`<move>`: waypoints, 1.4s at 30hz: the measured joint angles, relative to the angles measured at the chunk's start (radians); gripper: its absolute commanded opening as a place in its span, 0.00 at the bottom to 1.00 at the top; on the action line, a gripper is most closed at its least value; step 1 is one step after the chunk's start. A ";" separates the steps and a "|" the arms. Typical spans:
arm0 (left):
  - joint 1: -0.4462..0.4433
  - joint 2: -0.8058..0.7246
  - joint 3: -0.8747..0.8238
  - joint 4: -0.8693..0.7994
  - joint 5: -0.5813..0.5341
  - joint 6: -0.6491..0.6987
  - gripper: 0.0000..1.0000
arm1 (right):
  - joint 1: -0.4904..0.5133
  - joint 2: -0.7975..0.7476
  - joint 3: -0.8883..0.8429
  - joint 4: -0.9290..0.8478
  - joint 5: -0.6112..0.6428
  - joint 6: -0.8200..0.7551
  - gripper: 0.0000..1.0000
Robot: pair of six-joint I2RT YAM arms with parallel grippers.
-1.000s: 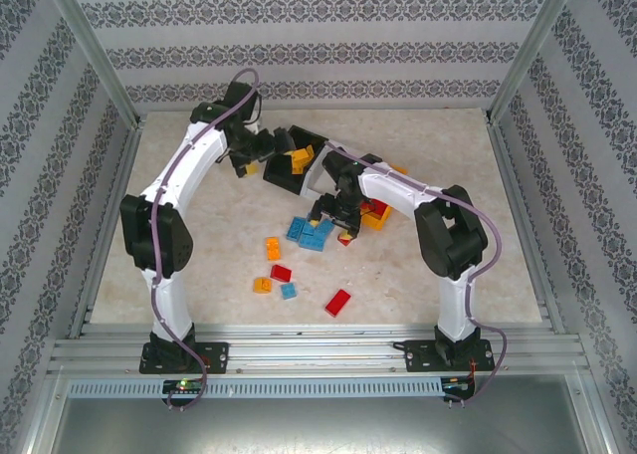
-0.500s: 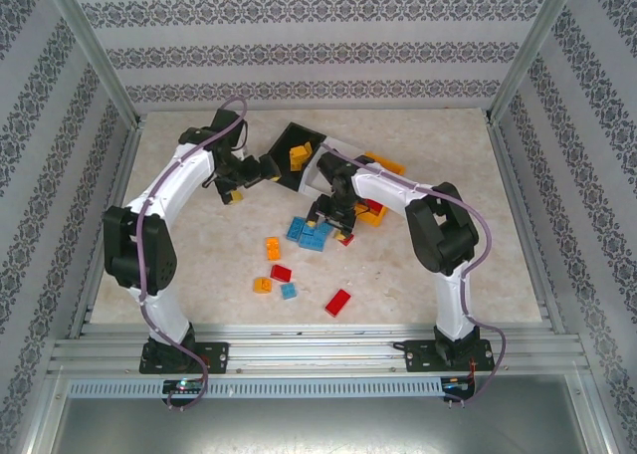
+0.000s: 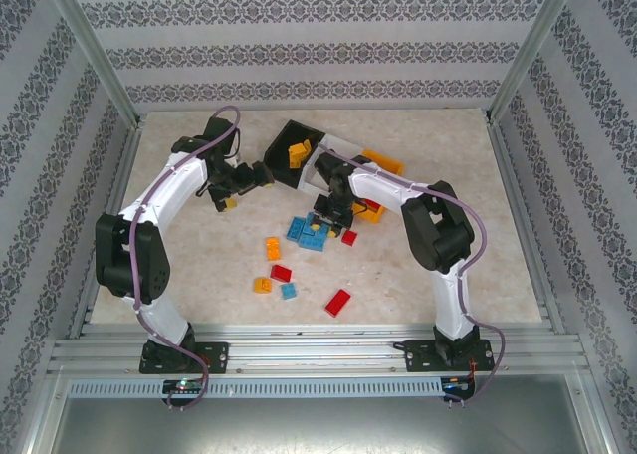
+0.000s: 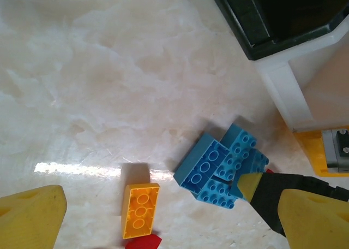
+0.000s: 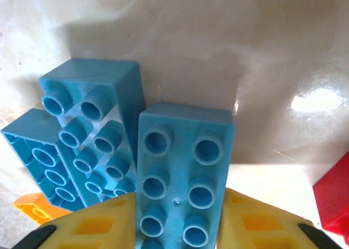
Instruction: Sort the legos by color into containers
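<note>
Top view looks down from behind; both wrist views closely share the blue legos (image 4: 221, 170).

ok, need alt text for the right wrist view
The right gripper holds a blue brick, studs toward the camera, its yellow fingers on the two long sides. On the left, other blue bricks crowd against it, over a pale marbled table; a red brick pokes in at the right edge, an orange brick at lower left.
</note>
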State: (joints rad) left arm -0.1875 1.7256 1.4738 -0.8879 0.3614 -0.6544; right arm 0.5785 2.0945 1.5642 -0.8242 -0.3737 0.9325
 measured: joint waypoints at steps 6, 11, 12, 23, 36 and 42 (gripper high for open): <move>0.000 0.000 -0.003 0.017 0.000 -0.003 1.00 | 0.000 -0.038 -0.040 -0.009 0.003 -0.019 0.27; 0.000 -0.003 -0.039 0.037 0.000 -0.007 1.00 | -0.001 -0.126 -0.053 -0.017 0.010 -0.035 0.27; 0.000 -0.005 -0.050 0.038 0.000 -0.007 1.00 | -0.003 -0.153 -0.053 -0.017 0.013 -0.042 0.27; -0.052 -0.084 -0.184 0.051 -0.012 -0.024 1.00 | -0.097 -0.211 0.168 -0.068 0.093 -0.158 0.28; -0.237 -0.138 -0.348 0.052 -0.053 -0.088 1.00 | -0.174 0.176 0.521 -0.095 0.112 -0.283 0.30; -0.237 -0.141 -0.362 0.052 -0.069 -0.094 0.99 | -0.178 0.265 0.650 -0.132 0.112 -0.309 0.44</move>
State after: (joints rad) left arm -0.4244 1.5848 1.1114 -0.8356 0.2928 -0.7486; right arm 0.4007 2.3592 2.2147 -0.9558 -0.2615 0.6239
